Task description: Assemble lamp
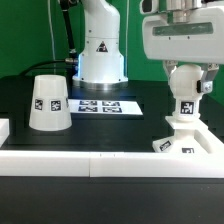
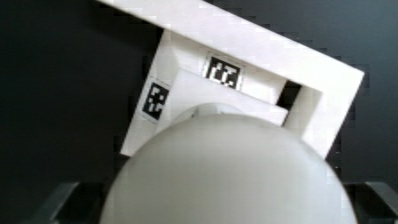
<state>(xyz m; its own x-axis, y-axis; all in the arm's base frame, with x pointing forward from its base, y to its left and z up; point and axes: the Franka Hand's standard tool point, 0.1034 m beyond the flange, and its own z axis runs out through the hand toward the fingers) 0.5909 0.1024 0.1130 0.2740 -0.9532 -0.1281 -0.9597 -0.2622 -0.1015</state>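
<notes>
The white ball-shaped bulb (image 1: 188,98) stands upright with its short stem in the flat angular lamp base (image 1: 190,146) at the exterior view's right. My gripper (image 1: 190,88) hangs straight over it, one finger on each side of the ball. In the wrist view the bulb (image 2: 222,165) fills the picture below the tagged base (image 2: 267,75). Each finger (image 2: 68,203) presses against the ball, so the jaws are closed on it. The cone-shaped shade (image 1: 48,103) stands apart on the table at the exterior view's left.
The marker board (image 1: 108,105) lies flat between the shade and the base. The white robot pedestal (image 1: 101,50) stands behind it. A long white rail (image 1: 90,159) runs along the table's front, just before the lamp base.
</notes>
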